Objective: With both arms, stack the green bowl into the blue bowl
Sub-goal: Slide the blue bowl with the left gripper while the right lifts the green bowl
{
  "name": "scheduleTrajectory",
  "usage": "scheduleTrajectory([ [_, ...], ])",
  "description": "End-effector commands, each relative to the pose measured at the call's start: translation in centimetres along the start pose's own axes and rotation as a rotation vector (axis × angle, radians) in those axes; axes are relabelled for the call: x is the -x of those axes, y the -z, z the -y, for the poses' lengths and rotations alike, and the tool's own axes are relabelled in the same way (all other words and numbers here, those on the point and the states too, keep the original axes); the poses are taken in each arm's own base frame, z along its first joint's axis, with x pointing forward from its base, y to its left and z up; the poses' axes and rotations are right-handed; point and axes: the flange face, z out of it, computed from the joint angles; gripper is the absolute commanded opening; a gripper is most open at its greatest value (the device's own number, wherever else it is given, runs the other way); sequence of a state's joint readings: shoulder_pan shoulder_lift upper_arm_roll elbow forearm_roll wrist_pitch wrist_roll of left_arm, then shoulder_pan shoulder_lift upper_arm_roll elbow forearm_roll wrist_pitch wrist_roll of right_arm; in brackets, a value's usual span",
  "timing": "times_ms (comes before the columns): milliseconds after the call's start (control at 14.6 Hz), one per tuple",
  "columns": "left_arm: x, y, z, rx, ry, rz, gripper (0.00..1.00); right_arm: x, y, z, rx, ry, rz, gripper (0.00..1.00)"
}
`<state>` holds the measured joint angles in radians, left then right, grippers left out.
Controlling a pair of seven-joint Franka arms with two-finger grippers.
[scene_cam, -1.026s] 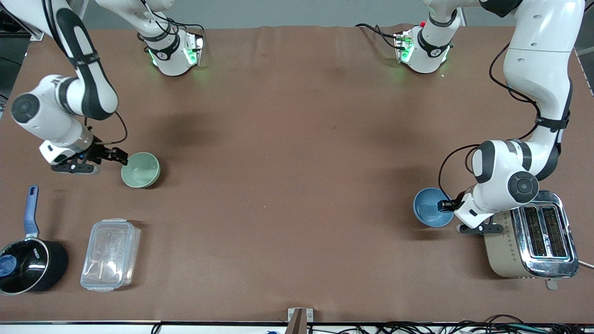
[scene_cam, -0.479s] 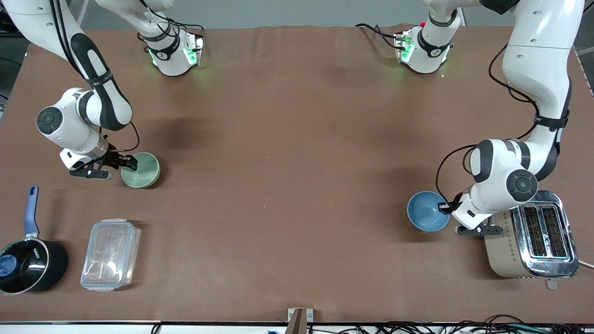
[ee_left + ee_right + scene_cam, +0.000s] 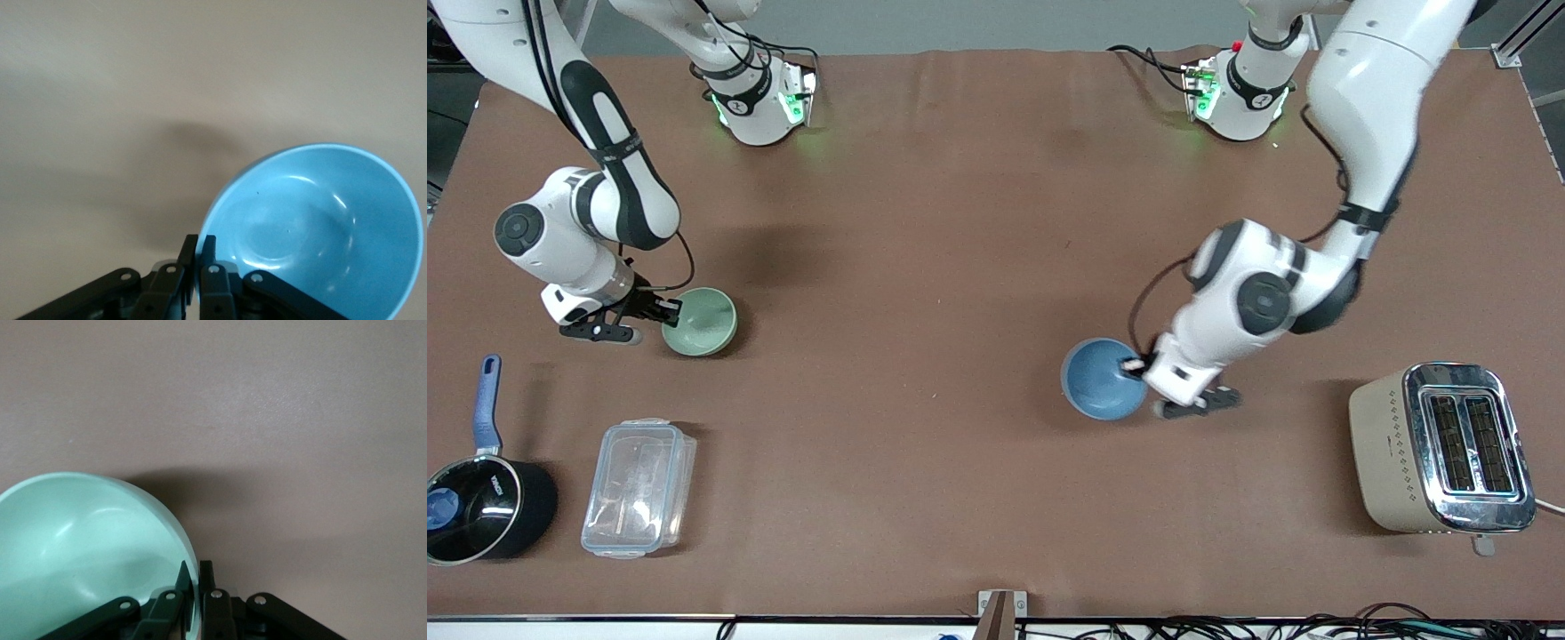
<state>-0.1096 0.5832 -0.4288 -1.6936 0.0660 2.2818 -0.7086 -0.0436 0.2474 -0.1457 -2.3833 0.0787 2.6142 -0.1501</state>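
Observation:
The pale mint-green bowl [image 3: 702, 322] is at the right arm's end of the table. My right gripper [image 3: 665, 311] is shut on its rim, as the right wrist view [image 3: 199, 577] shows, with the green bowl [image 3: 80, 540] tilted beside the fingers. The blue bowl [image 3: 1101, 379] is over the middle of the table, toward the left arm's end. My left gripper [image 3: 1141, 364] is shut on its rim. In the left wrist view the gripper [image 3: 198, 248] pinches the blue bowl [image 3: 320, 220], which hangs tilted above its shadow.
A silver and beige toaster [image 3: 1440, 449] stands at the left arm's end, near the front camera. A clear plastic lidded box [image 3: 639, 487] and a black saucepan with a blue handle [image 3: 476, 498] lie at the right arm's end, near the front camera.
My left arm has carried the blue bowl away from the toaster toward the middle of the table. My right gripper has closed on the green bowl's rim and shifted it slightly.

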Motion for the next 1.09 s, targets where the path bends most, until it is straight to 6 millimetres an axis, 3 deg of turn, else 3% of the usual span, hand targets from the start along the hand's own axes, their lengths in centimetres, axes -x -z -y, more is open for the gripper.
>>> scheduleTrajectory([
  [0,3.3,-3.2,-6.1,-0.004,0.047,0.023,0.00,-1.3,4.2,0.9,-0.040,-0.008,0.051,0.00],
  [205,6.3,-6.5,-9.5,-0.006,0.033,0.046,0.00,-3.4,9.3,2.6,-0.063,0.018,0.095,0.00],
  [410,7.4,-8.9,-10.6,0.017,0.018,0.048,0.02,-4.0,12.9,9.0,-0.083,-0.037,0.129,0.00],
  [479,7.4,-9.3,-10.6,0.018,0.018,0.051,0.08,-3.7,13.3,12.2,-0.081,-0.043,0.130,0.00],
  [547,7.3,-9.2,-10.6,0.019,0.018,0.050,0.25,-3.2,13.4,15.8,-0.079,-0.058,0.131,0.00],
  [615,7.0,-9.0,-10.6,0.021,0.014,0.042,0.50,-2.6,13.6,18.7,-0.077,-0.092,0.131,0.00],
  [684,6.4,-8.2,-10.6,0.024,0.010,0.022,0.93,-2.0,14.1,22.4,-0.080,-0.095,0.123,0.00],
  [752,5.5,-6.8,-10.5,0.020,0.001,-0.016,1.00,-1.2,14.3,26.1,-0.084,-0.122,0.117,0.00],
  [889,3.4,-2.8,-9.9,0.002,-0.010,-0.085,1.00,-0.5,13.5,30.9,-0.108,-0.186,0.110,0.00],
  [1026,0.5,3.5,-7.5,-0.060,-0.013,-0.168,1.00,0.7,12.4,36.3,-0.152,-0.224,0.097,0.00],
])
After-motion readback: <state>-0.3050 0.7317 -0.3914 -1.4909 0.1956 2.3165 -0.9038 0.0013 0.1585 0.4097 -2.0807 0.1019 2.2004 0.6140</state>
